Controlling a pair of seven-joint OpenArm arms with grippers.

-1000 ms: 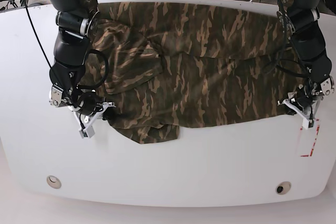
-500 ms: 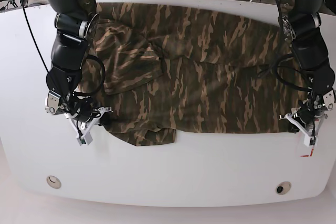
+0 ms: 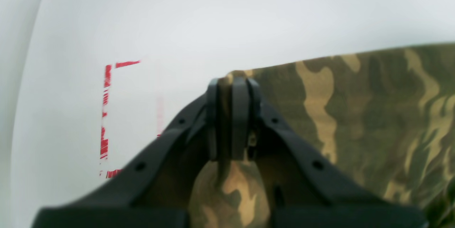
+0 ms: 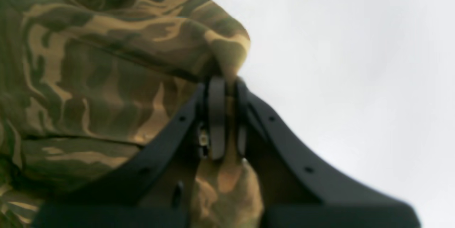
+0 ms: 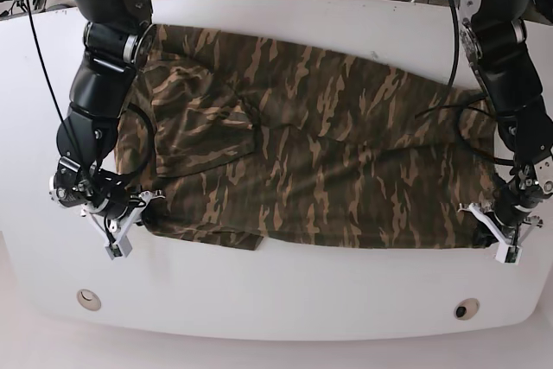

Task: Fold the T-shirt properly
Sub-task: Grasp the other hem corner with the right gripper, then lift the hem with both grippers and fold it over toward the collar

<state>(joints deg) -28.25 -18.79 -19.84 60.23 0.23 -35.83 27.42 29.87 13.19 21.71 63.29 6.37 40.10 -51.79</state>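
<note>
Camouflage cloth of the T-shirt (image 5: 311, 153) is spread across the white worktop (image 5: 285, 287). Its lower corners are clenched in the jaws of the left gripper (image 5: 504, 232) at lower right and the right gripper (image 5: 130, 218) at lower left.

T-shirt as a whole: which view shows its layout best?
The base view: the whole T-shirt lies spread across the table. The wrist views show only the corners pinched in the left claw and the right claw.
</note>
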